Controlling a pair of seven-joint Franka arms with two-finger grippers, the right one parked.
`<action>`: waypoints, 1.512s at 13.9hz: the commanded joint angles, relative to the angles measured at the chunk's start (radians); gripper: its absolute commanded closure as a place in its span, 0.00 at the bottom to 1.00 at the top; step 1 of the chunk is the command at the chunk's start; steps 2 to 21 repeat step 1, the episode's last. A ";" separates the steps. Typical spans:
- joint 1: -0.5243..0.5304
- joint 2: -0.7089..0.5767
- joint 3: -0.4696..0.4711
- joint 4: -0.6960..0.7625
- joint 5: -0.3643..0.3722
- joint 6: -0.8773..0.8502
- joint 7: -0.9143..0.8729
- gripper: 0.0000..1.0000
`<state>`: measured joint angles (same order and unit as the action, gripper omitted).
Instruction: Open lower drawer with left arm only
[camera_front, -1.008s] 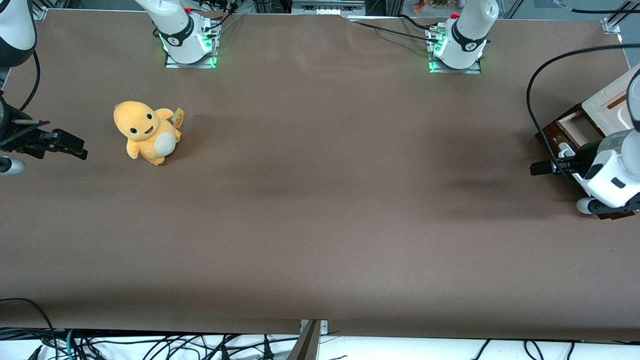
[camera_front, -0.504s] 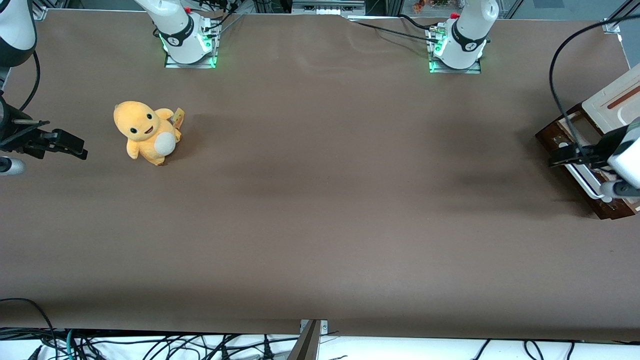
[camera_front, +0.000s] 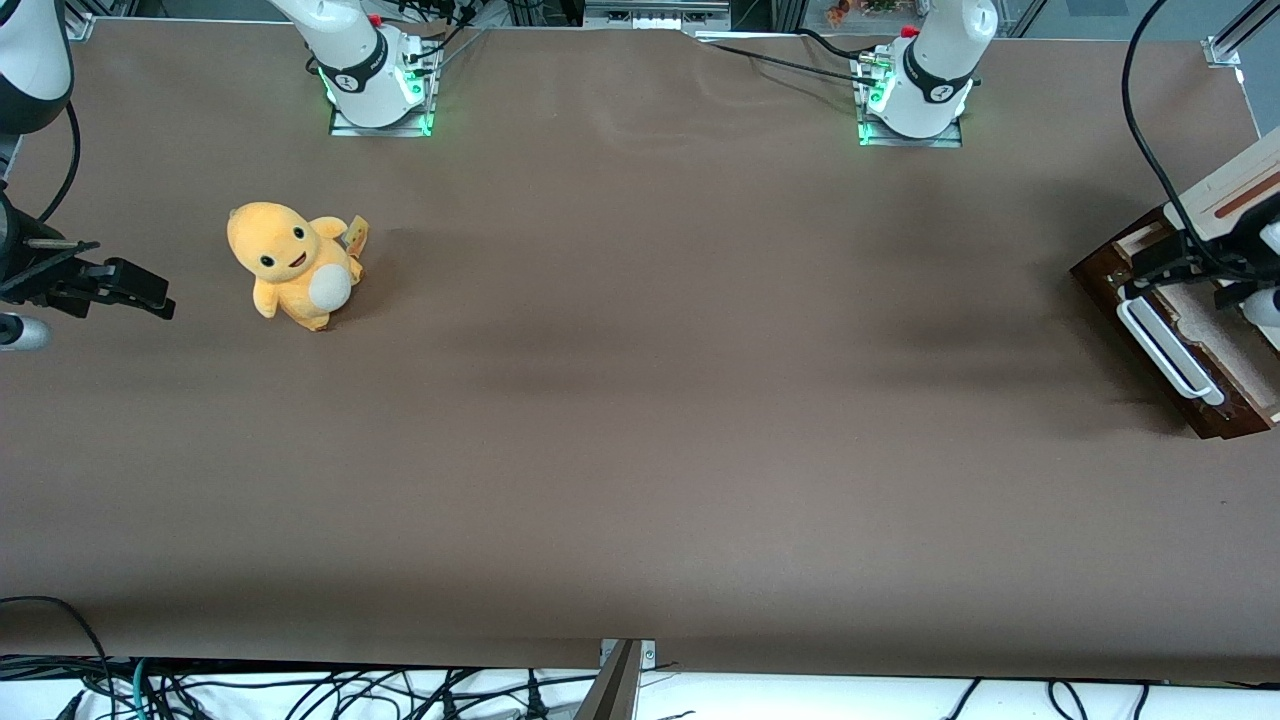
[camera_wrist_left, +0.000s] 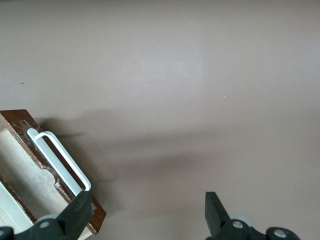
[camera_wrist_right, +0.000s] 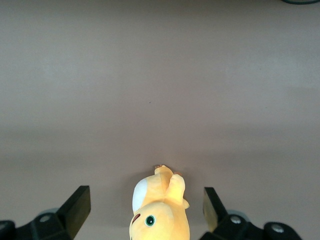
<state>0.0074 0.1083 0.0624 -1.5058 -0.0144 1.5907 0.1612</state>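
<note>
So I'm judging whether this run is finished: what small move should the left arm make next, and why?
Probably lift the black gripper clear and stop. The dark brown wooden lower drawer with the long white bar handle already stands pulled out, its beige lining showing, and the open fingers hold nothing, with the handle apart from them.

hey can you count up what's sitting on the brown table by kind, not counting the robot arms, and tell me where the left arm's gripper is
Plush toys: 1, the yellow-orange stuffed animal with a white belly.
Drawer units: 1, the dark brown wooden lower drawer with a long white bar handle, pulled open.
Total: 2.
The left arm's black gripper hangs open above the drawer, off the handle.
</note>
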 joint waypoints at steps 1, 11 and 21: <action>-0.018 -0.056 0.004 -0.079 0.019 0.029 0.020 0.00; -0.018 -0.056 0.004 -0.079 0.019 0.029 0.020 0.00; -0.018 -0.056 0.004 -0.079 0.019 0.029 0.020 0.00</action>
